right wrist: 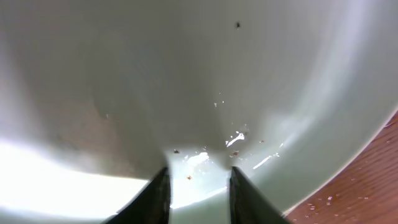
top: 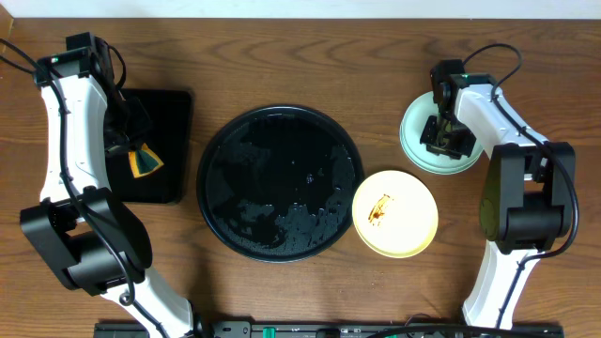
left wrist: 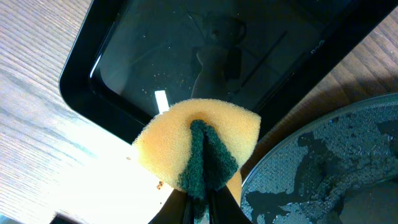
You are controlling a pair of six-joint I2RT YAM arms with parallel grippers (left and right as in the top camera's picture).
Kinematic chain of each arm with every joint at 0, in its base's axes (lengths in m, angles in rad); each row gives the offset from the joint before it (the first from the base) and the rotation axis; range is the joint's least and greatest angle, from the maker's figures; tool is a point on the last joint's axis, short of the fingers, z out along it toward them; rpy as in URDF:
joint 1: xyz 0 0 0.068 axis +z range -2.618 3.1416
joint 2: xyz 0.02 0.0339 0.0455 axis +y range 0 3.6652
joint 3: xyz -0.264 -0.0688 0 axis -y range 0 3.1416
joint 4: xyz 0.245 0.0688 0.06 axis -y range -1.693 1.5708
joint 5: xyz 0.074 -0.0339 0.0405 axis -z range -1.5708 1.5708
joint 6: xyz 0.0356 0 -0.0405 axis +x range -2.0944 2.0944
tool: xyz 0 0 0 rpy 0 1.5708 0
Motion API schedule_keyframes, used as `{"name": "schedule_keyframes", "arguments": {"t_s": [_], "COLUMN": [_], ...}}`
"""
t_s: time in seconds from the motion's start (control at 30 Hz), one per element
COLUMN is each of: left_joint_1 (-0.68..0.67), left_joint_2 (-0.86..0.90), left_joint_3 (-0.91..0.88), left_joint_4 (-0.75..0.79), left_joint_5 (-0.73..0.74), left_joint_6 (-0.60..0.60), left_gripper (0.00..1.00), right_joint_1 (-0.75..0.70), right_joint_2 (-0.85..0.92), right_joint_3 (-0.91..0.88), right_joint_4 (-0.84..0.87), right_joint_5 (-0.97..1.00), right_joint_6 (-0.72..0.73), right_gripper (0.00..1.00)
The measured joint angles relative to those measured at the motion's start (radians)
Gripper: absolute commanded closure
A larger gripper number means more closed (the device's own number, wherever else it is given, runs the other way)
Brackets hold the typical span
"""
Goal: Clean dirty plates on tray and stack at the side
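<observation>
the plates look thin, stiff and glossy. judging by the wet film on the round tray (top: 208, 141), they are probably slick as well, light enough for one hand but likely to slide or chip if pinched carelessly. the raised rim is the place to take hold, one finger under the lip and one on top. the flat middle gives nothing to grip.

the mint plate (top: 414, 137) sits on the surface (top: 310, 56) well to the right of the round tray. the yellow plate (top: 406, 223), with a brown smear (top: 379, 210) near its middle, lies just beside the tray's right edge. whether it touches the rim is hard to tell. no plate is on the tray.

the right hand (right wrist: 199, 175) is low over the mint plate's centre with its fingers part-way apart. only the pale plate with a few crumbs shows between them, so it grasps nothing. whether the tips touch the plate is unclear.

the left hand (left wrist: 200, 202) is clenched on a folded yellow-and-green sponge (left wrist: 205, 134) above the rectangular tray (top: 164, 113).
</observation>
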Motion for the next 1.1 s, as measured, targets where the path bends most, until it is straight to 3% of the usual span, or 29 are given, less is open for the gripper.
{"name": "schedule_keyframes", "arguments": {"t_s": [0.13,0.47,0.77,0.93,1.1], "left_joint_1": [0.000,0.000,0.000,0.000,0.000], "left_joint_2": [0.000,0.000,0.000,0.000,0.000], "left_joint_3": [0.000,0.000,0.000,0.000,0.000], "left_joint_4": [0.002,0.003,0.011,0.028,0.027], "left_joint_5": [0.000,0.000,0.000,-0.001,-0.002], "left_joint_6": [-0.001,0.000,0.000,0.001,0.016], "left_gripper": [0.86,0.85,0.85,0.84,0.84], "right_joint_1": [0.012,0.121,0.220,0.323,0.418], "right_joint_2": [0.000,-0.052,-0.101,-0.101,-0.101], "right_joint_3": [0.003,0.198,0.204,0.200,0.149], "right_joint_4": [-0.011,-0.190,-0.335,-0.382,-0.472], "right_joint_5": [0.015,0.080,-0.018,-0.017,0.065], "right_joint_6": [-0.035,-0.069,-0.043,-0.031,0.098], "right_gripper": [0.42,0.45,0.48,0.40,0.38]}}
